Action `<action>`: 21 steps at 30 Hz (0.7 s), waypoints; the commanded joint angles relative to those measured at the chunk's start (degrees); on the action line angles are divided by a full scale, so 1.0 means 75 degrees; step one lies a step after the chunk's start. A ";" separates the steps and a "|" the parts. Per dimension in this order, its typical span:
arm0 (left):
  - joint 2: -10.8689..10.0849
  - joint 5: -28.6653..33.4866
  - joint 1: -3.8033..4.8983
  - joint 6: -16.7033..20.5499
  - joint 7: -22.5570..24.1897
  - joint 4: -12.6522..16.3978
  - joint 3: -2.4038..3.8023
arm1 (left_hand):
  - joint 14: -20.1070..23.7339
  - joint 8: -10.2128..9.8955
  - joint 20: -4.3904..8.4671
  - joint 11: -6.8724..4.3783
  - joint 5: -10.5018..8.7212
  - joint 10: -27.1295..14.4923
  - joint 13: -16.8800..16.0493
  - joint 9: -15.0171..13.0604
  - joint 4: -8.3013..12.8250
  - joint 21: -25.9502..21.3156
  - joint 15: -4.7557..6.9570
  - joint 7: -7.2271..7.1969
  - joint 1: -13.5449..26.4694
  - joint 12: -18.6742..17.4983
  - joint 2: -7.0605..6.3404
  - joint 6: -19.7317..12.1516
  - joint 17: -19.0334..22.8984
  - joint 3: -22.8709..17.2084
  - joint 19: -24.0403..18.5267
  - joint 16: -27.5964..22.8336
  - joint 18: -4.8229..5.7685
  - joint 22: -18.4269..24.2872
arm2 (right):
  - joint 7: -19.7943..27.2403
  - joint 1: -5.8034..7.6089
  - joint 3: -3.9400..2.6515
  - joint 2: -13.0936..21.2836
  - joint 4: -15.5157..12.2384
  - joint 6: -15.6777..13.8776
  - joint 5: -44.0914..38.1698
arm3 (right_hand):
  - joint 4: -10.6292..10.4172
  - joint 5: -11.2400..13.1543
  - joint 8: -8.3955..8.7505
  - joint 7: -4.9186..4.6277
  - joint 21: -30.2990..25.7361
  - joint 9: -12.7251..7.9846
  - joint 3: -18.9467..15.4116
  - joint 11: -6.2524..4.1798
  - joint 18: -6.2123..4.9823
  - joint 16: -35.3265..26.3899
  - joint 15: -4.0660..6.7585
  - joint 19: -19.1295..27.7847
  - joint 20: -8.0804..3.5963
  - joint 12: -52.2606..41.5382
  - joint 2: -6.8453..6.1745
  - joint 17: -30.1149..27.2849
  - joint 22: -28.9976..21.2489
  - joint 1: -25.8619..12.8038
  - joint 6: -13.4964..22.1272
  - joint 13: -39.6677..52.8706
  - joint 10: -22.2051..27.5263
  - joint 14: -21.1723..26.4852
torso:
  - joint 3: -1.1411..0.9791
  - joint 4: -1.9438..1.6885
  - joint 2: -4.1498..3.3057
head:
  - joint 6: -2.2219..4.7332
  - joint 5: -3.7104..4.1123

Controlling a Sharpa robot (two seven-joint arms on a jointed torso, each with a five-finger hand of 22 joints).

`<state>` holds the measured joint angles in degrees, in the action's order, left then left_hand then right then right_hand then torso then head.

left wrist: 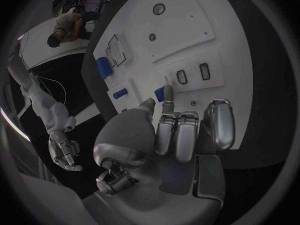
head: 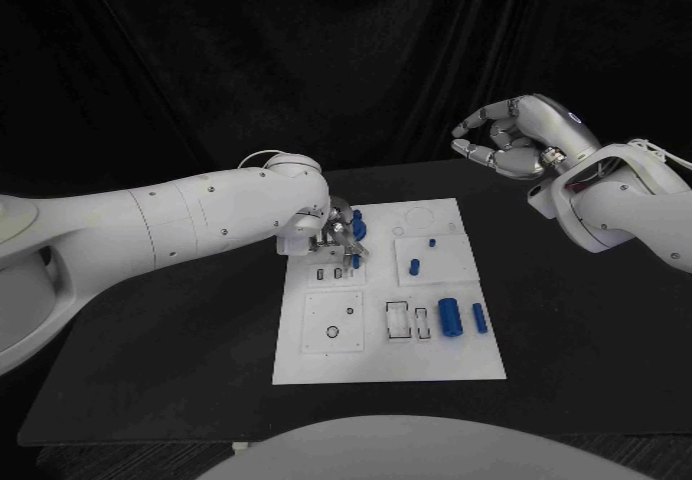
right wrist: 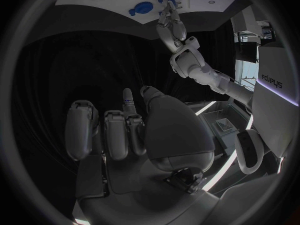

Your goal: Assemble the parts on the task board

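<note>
Pinching upright blue part [head: 358, 222], left hand [head: 335, 228]

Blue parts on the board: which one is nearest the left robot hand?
The blue part at the left robot hand's fingertips, near the task board's far-left corner. A blue disc and a small blue part lie close beside the hand; the other blue parts lie apart from it, toward the board's right.

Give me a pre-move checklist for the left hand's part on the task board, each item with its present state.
1. Left hand over the task board: ok.
2. Blue part at its fingers: ok, a firm grip cannot be told.
3. Part lined up with a slot: cannot tell, the fingers hide it.
4. Right hand off the board: ok, raised beyond the far edge, fingers curled, holding nothing.
5. Large blue cylinder and the slim part beside it lie apart from the left hand: ok.
</note>
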<state>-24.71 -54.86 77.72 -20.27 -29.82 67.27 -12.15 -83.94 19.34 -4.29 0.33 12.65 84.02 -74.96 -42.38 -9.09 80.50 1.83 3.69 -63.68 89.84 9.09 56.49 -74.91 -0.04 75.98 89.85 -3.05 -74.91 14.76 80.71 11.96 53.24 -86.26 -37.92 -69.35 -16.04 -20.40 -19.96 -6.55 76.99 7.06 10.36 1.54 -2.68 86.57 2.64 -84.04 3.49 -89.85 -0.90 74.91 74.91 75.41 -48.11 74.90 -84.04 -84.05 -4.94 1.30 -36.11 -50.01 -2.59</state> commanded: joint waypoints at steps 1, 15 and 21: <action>0.0023 0.0025 -0.0025 -0.0168 0.0147 -0.0019 0.0006 | -0.0808 -0.0043 -0.0012 -0.0042 0.0022 0.0797 -0.2006 -0.0013 -0.0004 -0.0035 0.0039 -0.0041 -0.0066 0.0021 -0.0008 0.0012 -0.2012 -0.0053 -0.0067 0.0020 -0.0093 -0.0770 | -0.0130 -0.0017 -0.0007 -0.0001 0.0015 0.0020 -0.0009 | -0.0006 -0.0040 0.0043 -0.0012 -0.0027 -0.0009 0.0038 0.0054 -0.0041 -0.0043 -0.0070 -0.0123 0.0064 -0.0020 0.0014 0.1148 0.1487 0.0067 -0.0066 0.2013 -0.0795 -0.0618 | -0.0005 0.0002 0.0002 | 0.0001 -0.0011; 0.0030 0.0025 -0.0058 -0.0235 0.0163 0.0005 0.0006 | -0.0808 -0.0170 0.0003 -0.0058 0.0151 0.0797 -0.2006 -0.0062 0.0203 -0.0078 0.0056 -0.0056 -0.0164 0.0021 -0.0075 0.0039 -0.2012 -0.0320 -0.0076 0.0020 -0.0098 -0.0778 | -0.0140 -0.0018 -0.0007 -0.0033 0.0062 0.0062 -0.0009 | 0.0000 -0.0052 0.0048 -0.0013 -0.0041 -0.0012 0.0045 0.0055 -0.0044 -0.0050 -0.0070 -0.0117 0.0065 -0.0020 0.0014 0.1135 0.1483 0.0080 -0.0066 0.2013 -0.0795 -0.0615 | -0.0008 -0.0003 0.0002 | 0.0001 -0.0032; 0.0018 0.0025 -0.0061 -0.0254 0.0165 0.0011 0.0006 | -0.0808 -0.0302 0.0017 -0.0069 0.0523 0.0797 -0.2006 -0.0118 0.0385 -0.0112 0.0067 -0.0063 -0.0161 0.0021 -0.0171 0.0071 -0.2012 -0.0664 -0.0070 0.0020 -0.0099 -0.0801 | -0.0142 -0.0018 -0.0007 -0.0034 0.0066 0.0069 -0.0009 | 0.0010 -0.0065 0.0053 -0.0013 -0.0105 -0.0016 0.0055 0.0056 -0.0059 -0.0068 -0.0071 -0.0092 0.0067 -0.0020 0.0012 0.1105 0.1463 0.0101 -0.0069 0.2013 -0.0795 -0.0609 | -0.0007 -0.0002 0.0003 | 0.0001 -0.0043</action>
<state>-24.60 -54.86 77.43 -21.20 -29.55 67.22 -12.15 -83.94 17.27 -4.29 0.33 16.42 84.02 -74.95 -43.20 -6.16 79.84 1.83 3.46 -64.72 89.84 8.05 56.72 -74.91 -4.74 75.57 89.85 -3.06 -74.90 14.72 80.70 11.96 52.98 -85.82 -37.57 -69.35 -16.04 -20.63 -19.74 -6.76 76.49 7.00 10.36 1.54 -2.68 86.31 2.64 -84.04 3.49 -89.85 -0.73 74.91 74.95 75.57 -48.31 74.94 -84.04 -84.05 -5.02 1.30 -36.08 -50.01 -2.87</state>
